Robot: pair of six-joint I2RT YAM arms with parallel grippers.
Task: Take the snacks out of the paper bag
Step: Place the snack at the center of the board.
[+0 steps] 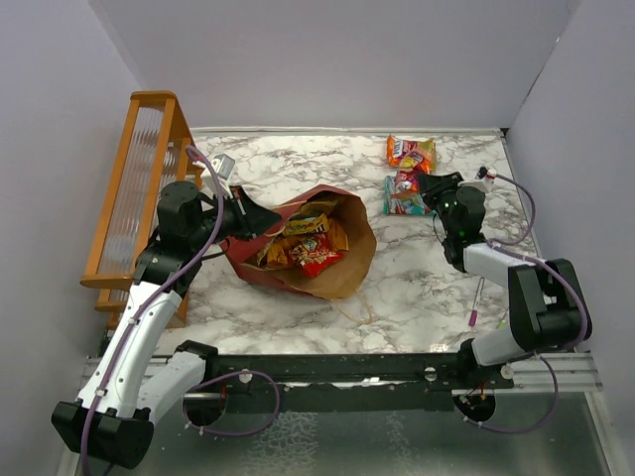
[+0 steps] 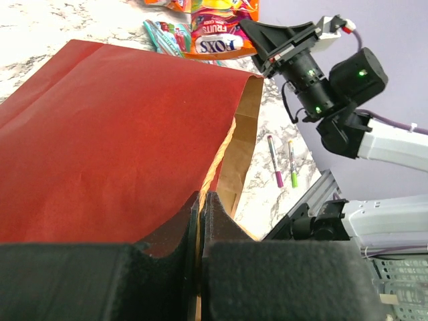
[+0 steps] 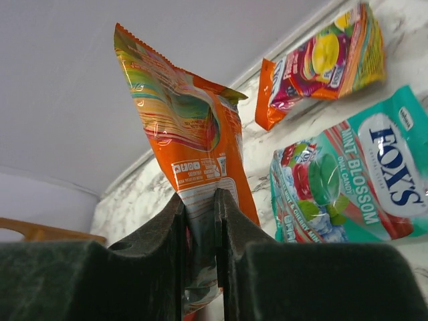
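Two arms flank the paper bag (image 1: 349, 260), which lies on the marble table (image 1: 417, 288) with its mouth gaping, dark red outside and brown kraft within. Farthest left of the bag, along the table's edge, stands an orange wooden rack (image 1: 129, 188).

At the bag's left side, the left gripper (image 2: 200, 198) has its jaws pinched fully together on the bag's rim. The twisted tan handle (image 2: 219, 157) runs along that edge, right up to the fingertips. Whether the handle itself is caught in the pinch I cannot tell.

Inside the bag sits a heap of snacks (image 1: 308, 246), red, orange and yellow packets lying against each other.

To the right of the bag and apart from it, two packets lie flat on the marble: an orange packet (image 1: 410, 152) farther back, and a teal packet (image 1: 400, 203) nearer, printed Mint Blossom.

Just right of those two, well clear of the bag, the right gripper (image 3: 199, 200) has its jaws set narrow, clamped on the lower part of a third snack, the held orange packet (image 3: 190, 127), which stands up from between the fingers.

Right of the bag and nearer the arms' bases lie a pink pen (image 2: 275, 170) and a green pen (image 2: 292, 164), side by side.
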